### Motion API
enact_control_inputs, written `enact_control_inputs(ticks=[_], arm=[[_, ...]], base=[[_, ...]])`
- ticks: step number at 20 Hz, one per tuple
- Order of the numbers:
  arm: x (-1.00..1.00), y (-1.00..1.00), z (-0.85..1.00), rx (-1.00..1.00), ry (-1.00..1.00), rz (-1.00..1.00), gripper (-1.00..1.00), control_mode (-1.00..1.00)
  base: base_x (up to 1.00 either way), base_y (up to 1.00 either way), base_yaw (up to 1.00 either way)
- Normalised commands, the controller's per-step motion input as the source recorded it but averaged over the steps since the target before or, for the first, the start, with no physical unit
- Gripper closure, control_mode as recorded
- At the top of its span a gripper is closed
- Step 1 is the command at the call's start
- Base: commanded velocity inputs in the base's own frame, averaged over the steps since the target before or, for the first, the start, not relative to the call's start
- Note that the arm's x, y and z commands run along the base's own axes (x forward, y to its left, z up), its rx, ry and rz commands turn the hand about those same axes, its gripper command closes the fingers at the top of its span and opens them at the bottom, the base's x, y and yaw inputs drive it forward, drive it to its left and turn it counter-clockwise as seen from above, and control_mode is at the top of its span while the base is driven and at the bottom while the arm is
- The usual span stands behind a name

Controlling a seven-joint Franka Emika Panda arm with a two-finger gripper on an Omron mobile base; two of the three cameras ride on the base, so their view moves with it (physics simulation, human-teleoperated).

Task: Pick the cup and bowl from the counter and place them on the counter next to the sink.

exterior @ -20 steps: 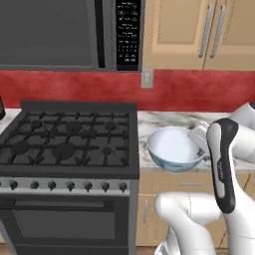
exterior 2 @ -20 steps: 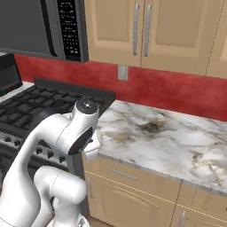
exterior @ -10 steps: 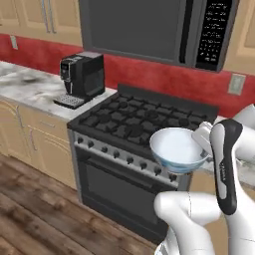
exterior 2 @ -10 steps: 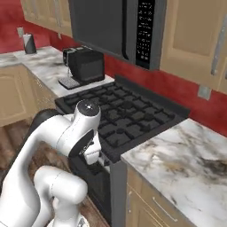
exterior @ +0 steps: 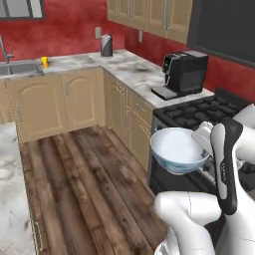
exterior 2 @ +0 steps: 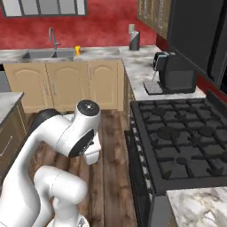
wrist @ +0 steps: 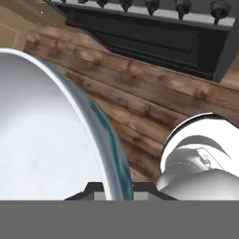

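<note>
Bowl: pale blue-grey, whitish inside, carried in the air at centre right of the left base view, over the wooden floor in front of the stove. In the hand view its rim runs down to the bottom centre between the finger tips.

Gripper: clenched on the bowl's rim, judging by the rim passing between the tips; the fingers themselves are mostly hidden.

Change: a second ago the bowl was already held in the air in front of the marble beside the stove; both base views have since swung wholesale, so the base has turned and the scene has shifted with it. The bowl keeps the same place against the arm.

Sink: now in view at upper left of the right base view, with faucet.

Cup: yellow, already standing on the counter just beside the sink.

Also present: coffee machine, paper towel roll.

Judgement: cup appears delivered; bowl in transit, with a drive toward the sink remaining.
</note>
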Motion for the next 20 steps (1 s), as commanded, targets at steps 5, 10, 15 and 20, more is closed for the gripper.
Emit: enact_control_inputs(ticks=[5,10,15,20], arm=[[0.0,0.0,0.0,0.0,0.0,0.0,1.0,1.0],[0.0,0.0,0.0,0.0,0.0,0.0,1.0,1.0],[0.0,0.0,0.0,0.0,0.0,0.0,1.0,1.0],[0.0,0.0,0.0,0.0,0.0,0.0,1.0,1.0]], base=[[0.57,0.0,0.6],[1.0,0.03,0.03],[1.0,0.12,0.0],[1.0,0.18,0.0]])
